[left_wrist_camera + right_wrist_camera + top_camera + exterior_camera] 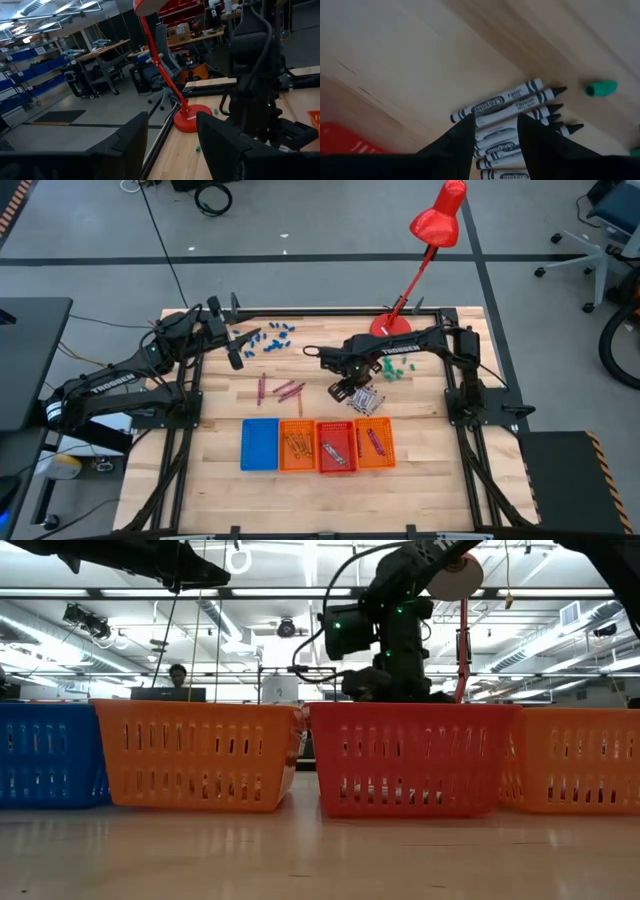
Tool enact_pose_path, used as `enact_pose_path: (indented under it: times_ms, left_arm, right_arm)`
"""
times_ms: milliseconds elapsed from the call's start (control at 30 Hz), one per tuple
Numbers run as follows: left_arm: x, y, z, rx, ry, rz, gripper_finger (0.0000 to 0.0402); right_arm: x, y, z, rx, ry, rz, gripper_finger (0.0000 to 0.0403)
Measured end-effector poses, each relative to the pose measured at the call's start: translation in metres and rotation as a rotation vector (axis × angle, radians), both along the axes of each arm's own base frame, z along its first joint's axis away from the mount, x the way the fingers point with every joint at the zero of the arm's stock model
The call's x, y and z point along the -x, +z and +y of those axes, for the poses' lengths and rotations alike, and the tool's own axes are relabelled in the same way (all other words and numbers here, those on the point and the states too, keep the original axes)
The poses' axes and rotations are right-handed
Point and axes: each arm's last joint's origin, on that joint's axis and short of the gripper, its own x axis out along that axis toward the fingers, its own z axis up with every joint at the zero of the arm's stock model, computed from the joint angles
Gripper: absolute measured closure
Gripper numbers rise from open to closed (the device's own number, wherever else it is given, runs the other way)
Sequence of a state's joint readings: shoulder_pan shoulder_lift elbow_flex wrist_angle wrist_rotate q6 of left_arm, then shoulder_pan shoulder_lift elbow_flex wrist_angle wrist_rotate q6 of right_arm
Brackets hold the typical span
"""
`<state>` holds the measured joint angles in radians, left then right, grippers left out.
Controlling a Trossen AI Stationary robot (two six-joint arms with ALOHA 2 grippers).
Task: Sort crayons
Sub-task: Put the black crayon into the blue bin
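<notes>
Several silvery grey crayons [366, 402] lie side by side on the table, and they show with black tips in the right wrist view [510, 105]. My right gripper [345, 390] is open just over them, its fingers [462, 137] standing over the pile. Several magenta crayons [284, 390] lie loose at mid-table. My left gripper [237, 352] is open and empty, raised at the far left near the blue bits [270, 337]. It looks across at the right arm [255, 75].
Four small trays stand in a row at the near side: blue [259, 444], orange [296, 445] with orange crayons, red [336, 447], and orange [373, 443] with magenta crayons. Green bits [396, 368] lie beside a red desk lamp [392, 323] at the far side.
</notes>
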<state>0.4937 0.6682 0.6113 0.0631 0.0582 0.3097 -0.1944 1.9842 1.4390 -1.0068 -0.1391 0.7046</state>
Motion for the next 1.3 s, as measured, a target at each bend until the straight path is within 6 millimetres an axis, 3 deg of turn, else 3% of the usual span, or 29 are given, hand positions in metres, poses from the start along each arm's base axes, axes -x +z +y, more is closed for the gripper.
enact_pose_path:
  times_ms: [467,933,1300]
  left_arm:
    - [0.0,0.0,0.0,0.0,0.001,0.0,0.0221]
    - [0.0,0.0,0.0,0.0,0.001,0.0,0.0221]
    - [0.0,0.0,0.0,0.0,0.001,0.0,0.0221]
  right_arm:
    - [0.007,-0.022,0.003,-0.04,-0.039,-0.016,0.0253]
    - [0.002,-0.027,-0.001,-0.018,0.002,-0.063,0.0253]
    - [0.002,-0.028,-0.007,0.135,0.257,-0.066,0.0255]
